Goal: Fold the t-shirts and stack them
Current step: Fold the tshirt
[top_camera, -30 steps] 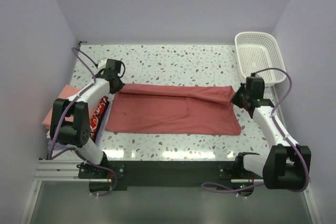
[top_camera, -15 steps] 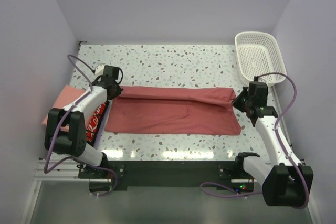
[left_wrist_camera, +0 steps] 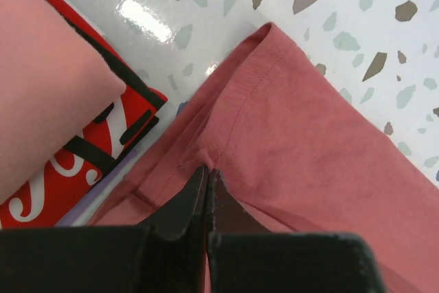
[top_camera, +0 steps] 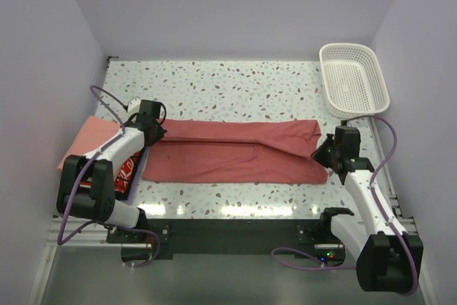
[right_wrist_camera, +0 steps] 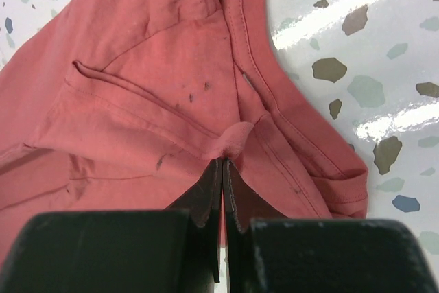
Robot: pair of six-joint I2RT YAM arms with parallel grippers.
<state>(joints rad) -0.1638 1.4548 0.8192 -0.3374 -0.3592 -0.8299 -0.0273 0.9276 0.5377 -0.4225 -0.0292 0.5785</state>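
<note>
Since a second ago, seen from above, both arms have drawn back toward their bases. The brick-red t-shirt (top_camera: 235,153) now lies as a narrower band, its far fold pulled nearer. The left pincer (top_camera: 152,133) is pressed together on the shirt's left end and the right pincer (top_camera: 323,153) on its right end; the shirt stretches flat between them. Outward of the left pincer lie a salmon-pink folded tee (top_camera: 86,137) and, nearer the base, a red printed tee (top_camera: 128,169); neither has shifted. Beyond the right pincer, in the far corner, the white lattice basket (top_camera: 355,80) stands where it stood. The terrazzo table (top_camera: 214,83) is white with grey and brown flecks, glossy under the light, and plain pale lavender walls (top_camera: 235,5) close it in on three sides.

From the left wrist, the left pincer (left_wrist_camera: 206,176) pinches a small pucker of the brick-red t-shirt (left_wrist_camera: 309,156) just inside its stitched hem. To the pincer's left the red printed tee (left_wrist_camera: 89,149) lies under the salmon-pink folded tee (left_wrist_camera: 48,80). Ahead is bare terrazzo table (left_wrist_camera: 343,5).

From the right wrist, the right pincer (right_wrist_camera: 223,166) is shut on a raised nub of the brick-red t-shirt (right_wrist_camera: 137,101) beside the collar seam. The cloth spreads ahead and to the left, and to the right is the shiny terrazzo table (right_wrist_camera: 384,66).
</note>
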